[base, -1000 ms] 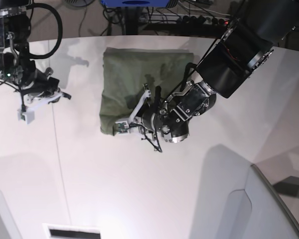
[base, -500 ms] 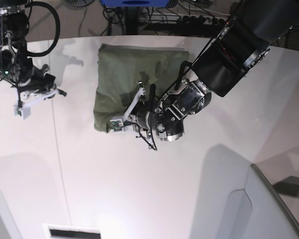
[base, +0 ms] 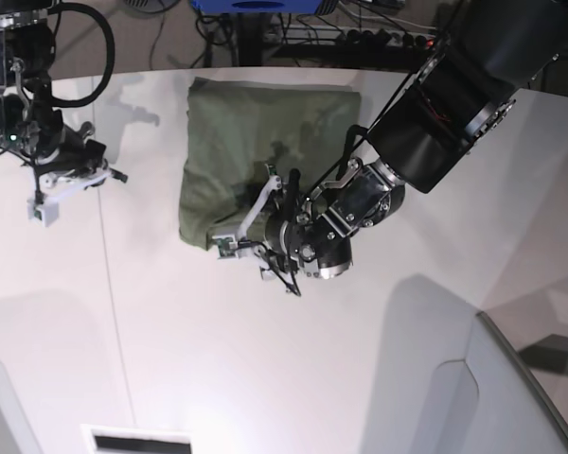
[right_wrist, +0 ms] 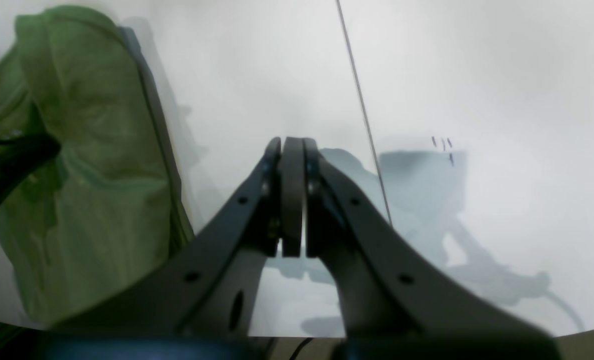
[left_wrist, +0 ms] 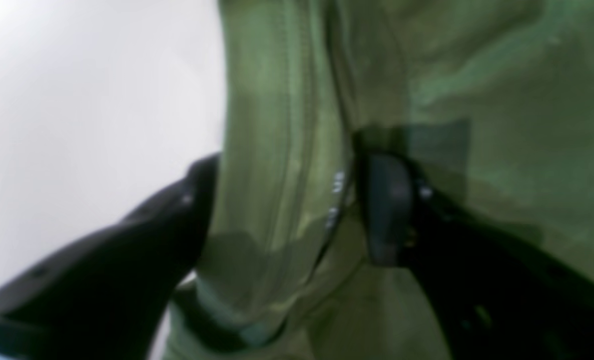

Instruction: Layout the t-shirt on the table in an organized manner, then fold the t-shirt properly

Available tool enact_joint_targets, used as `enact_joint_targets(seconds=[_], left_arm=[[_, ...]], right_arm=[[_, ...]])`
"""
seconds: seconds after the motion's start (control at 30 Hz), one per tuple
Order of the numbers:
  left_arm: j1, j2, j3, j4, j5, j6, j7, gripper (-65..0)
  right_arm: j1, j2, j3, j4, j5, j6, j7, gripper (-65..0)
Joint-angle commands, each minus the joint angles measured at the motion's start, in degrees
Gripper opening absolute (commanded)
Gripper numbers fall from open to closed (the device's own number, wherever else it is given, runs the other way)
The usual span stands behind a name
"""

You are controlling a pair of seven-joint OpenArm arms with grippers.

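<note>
Since a moment ago the left gripper (base: 250, 225) has spread its jaws at the near edge of the folded olive t-shirt (base: 256, 142), and now a thick fold of fabric sits loose between the parted fingers (left_wrist: 386, 200). On the white table (base: 265, 359) the shirt lies as a compact rectangle toward the far side. Well off to its side, the right gripper (right_wrist: 292, 195) hovers over bare tabletop, clamped tight on nothing.
</note>
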State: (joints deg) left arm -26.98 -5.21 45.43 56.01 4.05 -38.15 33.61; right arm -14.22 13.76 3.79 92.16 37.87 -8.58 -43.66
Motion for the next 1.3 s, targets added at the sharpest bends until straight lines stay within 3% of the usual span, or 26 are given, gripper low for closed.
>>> enact_joint_targets(seconds=[0.0,0.4,0.53,0.7,0.77,0.83,0.87,1.0,1.07,1.27], left_arm=[[-1.98,0.16,-0.2,0.56,0.12,-0.4,0.11,-21.2],[-7.7,-0.02,-0.29,5.22,0.03,-0.4,2.13,-20.4],[-8.05,-2.3,-0.37,15.68,-2.34,-0.4,9.69,-20.7],[-2.16,-8.72,-1.52,31.16,-5.68,-0.05,15.49,-22.9],[2.76,-10.57,-6.88,35.64,-5.59,-0.05,16.46,-35.5],[8.21,-11.18,-15.76,38.37,-5.59,-0.05,16.55,-57.6],[11.73,-11.18,-21.21,39.77,-5.51,-0.05,16.55,-65.0],[25.8,-10.92,-40.99,49.09,-5.51,0.04,15.67,-65.0],[34.24,-10.92,-48.37,54.28,-5.42,0.04,12.24,-65.0],[53.66,-10.92,-59.8,55.6,-5.42,0.04,3.89,-65.0]], right_arm=[[0.37,0.61,0.12,0.9,0.33,0.18,0.8,-65.0],[0.81,0.61,0.03,0.9,0.33,0.18,0.8,-65.0],[0.81,0.61,0.03,0.9,0.33,0.18,0.71,-65.0],[0.37,0.61,0.03,1.33,0.33,0.18,0.71,-65.0],[-0.95,0.79,0.47,1.6,0.33,0.18,1.15,-65.0],[-2.0,1.14,0.56,3.09,-0.02,0.18,1.24,-65.0],[-2.88,1.93,0.38,4.5,-0.11,0.18,1.07,-65.0],[-7.54,6.07,-1.37,13.64,-0.11,-0.08,-0.69,-65.0],[-10.79,7.3,-1.37,19.71,-0.11,-0.08,-3.07,-65.0],[-20.02,7.12,2.05,22.52,-0.02,-0.08,-10.19,-65.0]])
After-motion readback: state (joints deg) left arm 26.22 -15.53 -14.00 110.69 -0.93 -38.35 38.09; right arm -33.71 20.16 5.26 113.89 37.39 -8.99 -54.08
